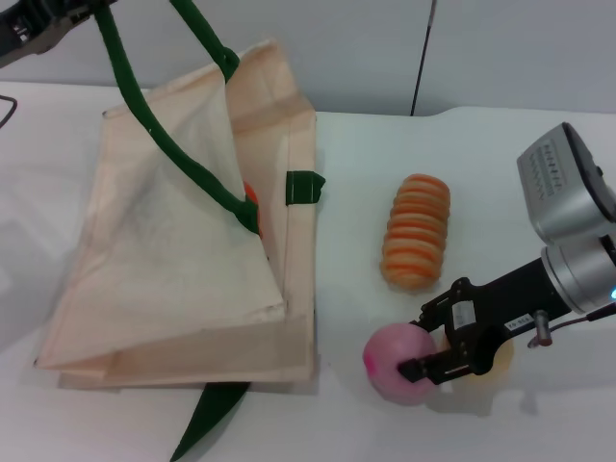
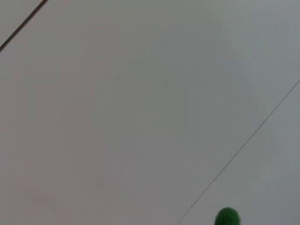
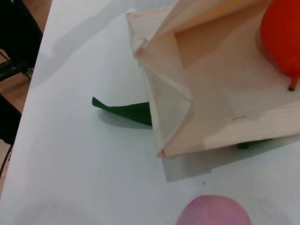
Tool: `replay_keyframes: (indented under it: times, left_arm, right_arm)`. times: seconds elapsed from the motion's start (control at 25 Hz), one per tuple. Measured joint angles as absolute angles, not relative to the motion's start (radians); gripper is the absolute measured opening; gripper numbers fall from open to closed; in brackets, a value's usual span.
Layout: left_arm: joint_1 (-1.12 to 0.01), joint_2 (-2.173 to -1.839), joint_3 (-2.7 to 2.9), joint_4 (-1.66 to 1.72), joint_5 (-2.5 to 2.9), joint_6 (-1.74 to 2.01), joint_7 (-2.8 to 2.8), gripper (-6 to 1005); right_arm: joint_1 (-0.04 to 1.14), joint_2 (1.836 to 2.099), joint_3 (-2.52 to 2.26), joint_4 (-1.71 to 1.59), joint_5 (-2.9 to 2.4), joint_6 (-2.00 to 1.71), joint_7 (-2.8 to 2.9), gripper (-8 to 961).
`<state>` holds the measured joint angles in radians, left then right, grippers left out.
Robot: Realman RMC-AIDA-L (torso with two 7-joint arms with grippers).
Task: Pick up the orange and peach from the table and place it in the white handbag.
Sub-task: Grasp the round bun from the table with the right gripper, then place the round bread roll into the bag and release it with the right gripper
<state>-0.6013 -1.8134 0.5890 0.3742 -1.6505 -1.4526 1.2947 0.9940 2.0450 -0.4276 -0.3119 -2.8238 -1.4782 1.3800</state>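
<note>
Orange [image 1: 251, 196] in handbag [image 1: 144, 289], peach [image 1: 399, 361] on table [image 1: 346, 423] to bag's right.

Orange [image 1: 251, 197]: mostly hidden inside the white handbag [image 1: 173, 241] in head view, only a sliver shows past the raised green handle [image 1: 183, 154]. In the right wrist view it's cut off by the frame edge.
Peach [image 3: 213, 211]: cut off by the frame edge in the right wrist view; in head view its right side is covered by the right end effector [image 1: 438, 361].
Pale yellowish object [image 1: 500, 358] behind that end effector: mostly hidden, can't identify.
Left end effector [image 1: 34, 29]: cropped at the head view's corner, finger state unreadable.
Lower green handle [image 1: 207, 419]: partly under the bag, tip cut off.
Left wrist view: only a blurred green blob [image 2: 227, 218] at the edge, can't tell what it is.
</note>
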Motion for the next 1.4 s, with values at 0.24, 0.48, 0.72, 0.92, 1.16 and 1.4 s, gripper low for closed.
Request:
replay_keyframes:
  times: [0.24, 0.48, 0.72, 0.92, 1.16, 1.4]
  left_arm:
    - [-0.601, -1.813, 0.589, 0.374, -1.651, -1.453, 1.295, 113]
    - [-0.601, -1.812, 0.589, 0.374, -1.649, -1.45, 1.295, 114]
    - [-0.611, -1.811, 0.591, 0.374, -1.65, -1.458, 1.295, 114]
    - [-0.639, -1.814, 0.599, 0.374, -1.648, -1.47, 1.294, 114]
    - [-0.66, -1.817, 0.6, 0.373, -1.646, -1.489, 1.294, 114]
    - [-0.676, -1.819, 0.6, 0.373, -1.647, -1.498, 1.291, 114]
  right_arm:
    - [0.994, 2.042, -0.426, -0.317, -2.795, -1.489, 1.389, 515]
    - [0.981, 2.04, -0.425, -0.438, -2.754, -1.56, 1.398, 508]
    - [0.969, 2.04, -0.429, -0.576, -2.622, -1.631, 1.407, 502]
    - [1.023, 2.04, -0.434, -0.564, -2.556, -1.594, 1.405, 502]
    - [1.104, 2.039, -0.436, -0.466, -2.496, -1.486, 1.377, 497]
    - [1.172, 2.038, -0.437, -0.341, -2.492, -1.348, 1.341, 495]
